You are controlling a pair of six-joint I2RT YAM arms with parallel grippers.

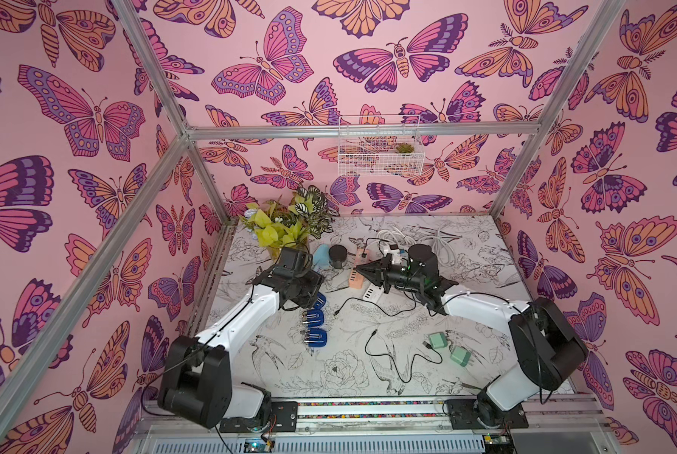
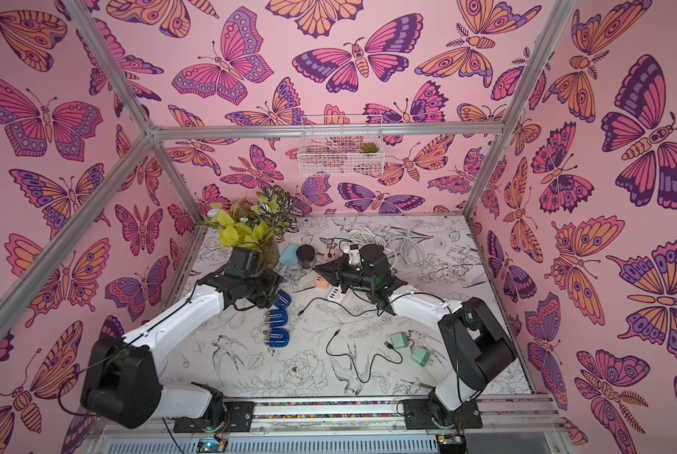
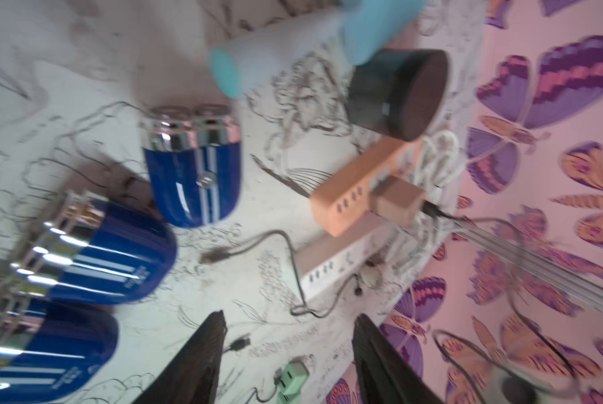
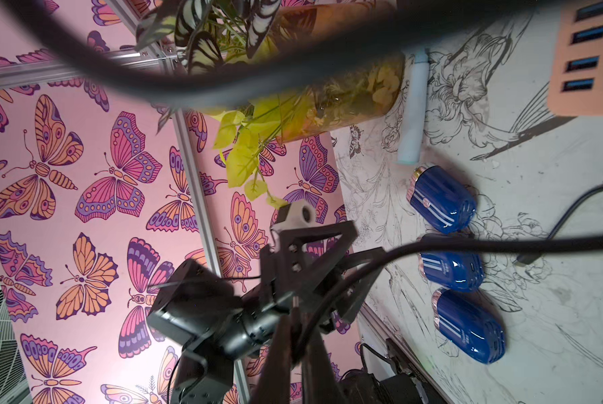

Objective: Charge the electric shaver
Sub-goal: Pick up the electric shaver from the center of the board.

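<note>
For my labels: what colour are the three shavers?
The shavers are dark blue with white stripes, clearest in the left wrist view.

Place: robot test booth | Signs: aluminium frame, butterfly-print walls, left arm and right arm mounted on a rail, flower-print worktop

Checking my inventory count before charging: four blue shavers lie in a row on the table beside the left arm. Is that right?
No: there are three blue shavers, not four. The right wrist view shows all three lying in a row on the table, and a top view shows them beside the left arm.
</note>
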